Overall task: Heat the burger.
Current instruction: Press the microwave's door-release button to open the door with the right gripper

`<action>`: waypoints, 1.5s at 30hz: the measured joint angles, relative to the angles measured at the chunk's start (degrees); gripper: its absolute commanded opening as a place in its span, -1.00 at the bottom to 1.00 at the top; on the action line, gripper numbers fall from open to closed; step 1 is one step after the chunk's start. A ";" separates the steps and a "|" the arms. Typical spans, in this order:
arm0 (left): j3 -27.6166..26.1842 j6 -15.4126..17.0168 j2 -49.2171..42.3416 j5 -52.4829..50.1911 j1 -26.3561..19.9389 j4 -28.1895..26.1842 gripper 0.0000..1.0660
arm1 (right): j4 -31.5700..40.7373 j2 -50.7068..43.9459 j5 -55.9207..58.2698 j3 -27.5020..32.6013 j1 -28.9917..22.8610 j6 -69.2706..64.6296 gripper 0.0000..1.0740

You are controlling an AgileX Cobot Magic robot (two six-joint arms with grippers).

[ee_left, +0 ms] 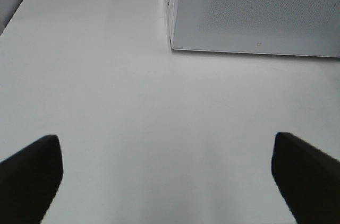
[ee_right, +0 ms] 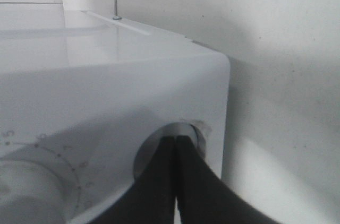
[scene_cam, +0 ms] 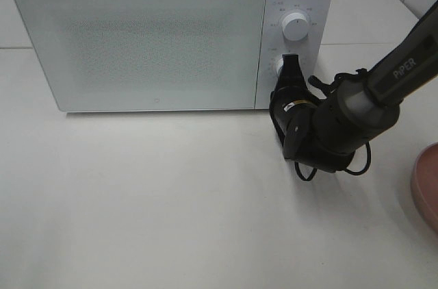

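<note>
The burger is hidden from every view. The white microwave [scene_cam: 137,35] stands at the back of the table with its door closed. My right gripper [scene_cam: 291,64] is shut, its two black fingers pressed together with nothing between them. Its tips rest against the lower knob [scene_cam: 277,66] on the control panel. The right wrist view shows the same contact: the gripper [ee_right: 175,139] points into the round lower knob [ee_right: 187,128]. My left gripper [ee_left: 167,173] is wide open over bare table, holding nothing, with the microwave's [ee_left: 255,11] front corner ahead of it.
The upper knob [scene_cam: 295,27] sits above the gripper on the panel. A pink plate [scene_cam: 428,186] pokes in at the right edge of the table. The white tabletop [scene_cam: 137,200] stretches in front of the microwave.
</note>
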State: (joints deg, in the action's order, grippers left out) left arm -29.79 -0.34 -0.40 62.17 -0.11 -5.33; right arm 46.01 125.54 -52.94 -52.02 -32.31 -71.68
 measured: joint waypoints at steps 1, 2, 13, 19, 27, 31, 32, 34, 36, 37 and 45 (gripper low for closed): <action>0.00 0.00 0.00 0.00 0.00 0.00 0.87 | 0.00 0.00 0.00 0.00 0.00 0.00 -1.00; 0.00 0.00 0.00 0.00 0.00 0.00 0.87 | 0.46 0.40 0.17 -0.52 -0.06 -0.06 -1.00; 0.00 0.00 0.00 0.00 0.00 0.00 0.87 | 6.47 2.18 0.17 -4.35 -0.86 2.81 -1.00; 0.00 0.00 0.00 0.00 0.00 0.00 0.87 | 8.25 2.52 0.06 -5.16 -1.26 3.67 -1.00; 0.00 0.00 0.00 0.00 0.00 0.00 0.87 | 8.42 2.52 0.06 -5.16 -1.26 3.72 -1.00; 0.00 0.00 0.00 0.00 0.00 0.00 0.87 | 8.42 2.46 0.17 -5.16 -1.26 3.90 -1.00; 0.00 0.00 0.00 0.00 0.00 0.00 0.87 | 8.42 2.46 0.17 -5.16 -1.26 3.95 -1.00; 0.00 0.00 0.00 0.00 0.00 0.00 0.87 | 8.08 1.89 0.63 -4.70 -1.20 3.95 -1.00; 0.00 0.00 0.00 0.00 0.00 0.00 0.87 | 7.28 1.15 2.12 -4.24 -0.80 4.07 -1.00; 0.00 0.00 0.00 0.00 0.00 0.00 0.87 | 7.28 1.15 2.12 -4.24 -0.80 4.07 -1.00; 0.00 0.00 0.00 0.00 0.00 0.00 0.87 | 4.35 -0.80 4.47 -2.75 0.11 7.22 -1.00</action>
State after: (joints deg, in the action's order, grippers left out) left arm -29.79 -0.34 -0.40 62.17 -0.11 -5.33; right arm 50.36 124.73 -48.47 -54.77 -32.20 -64.46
